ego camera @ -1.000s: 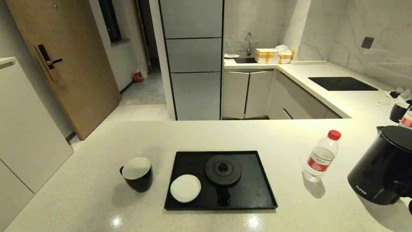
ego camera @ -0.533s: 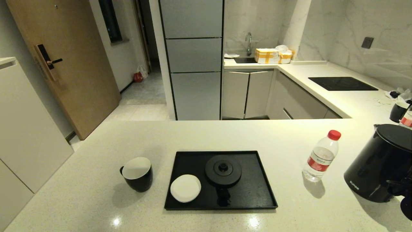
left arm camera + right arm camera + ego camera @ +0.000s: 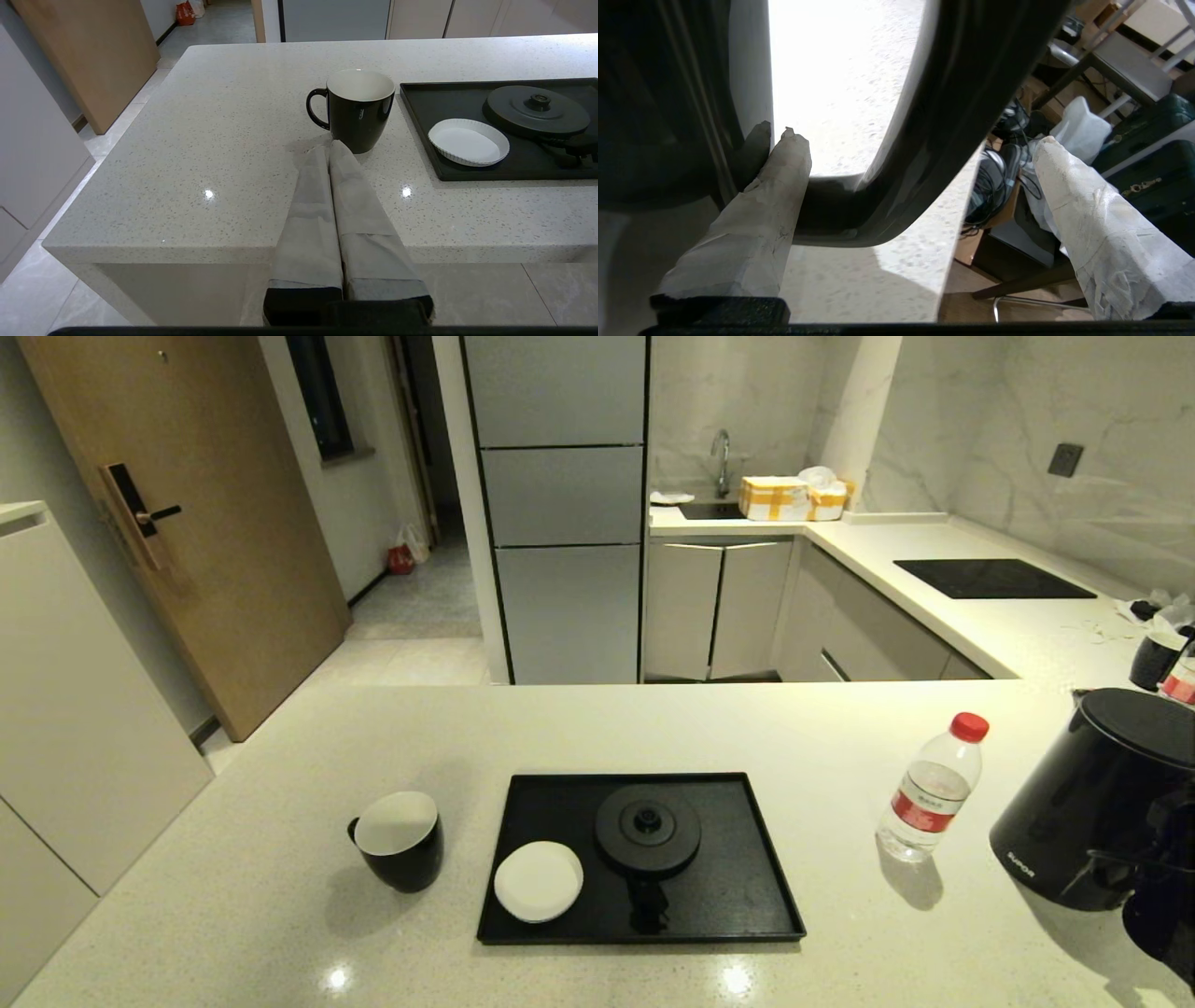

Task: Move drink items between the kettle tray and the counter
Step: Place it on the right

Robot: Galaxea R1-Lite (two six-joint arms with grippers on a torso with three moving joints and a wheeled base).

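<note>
The black kettle [image 3: 1088, 807] stands at the right end of the cream tabletop [image 3: 280, 915], near the front edge, with white "SUPOR" lettering low on its side. In the right wrist view the right claw [image 3: 915, 140] has its 2 wrapped fingers [image 3: 761, 205] spread apart, 1 reaching through the kettle's loop handle [image 3: 924, 140] and the other outside it, not closed on it. To the kettle's left stands the water bottle [image 3: 929, 789], red cap, red label with print too small to read. The black tray [image 3: 747, 896] lies at the middle, holding the round kettle base [image 3: 647, 829] and, just beside it, a white coaster [image 3: 538, 882]. The black mug [image 3: 399, 840] stands on the tabletop left of the tray. The left claw [image 3: 329, 149] hangs before the mug, fingers pressed together, holding nothing.
</note>
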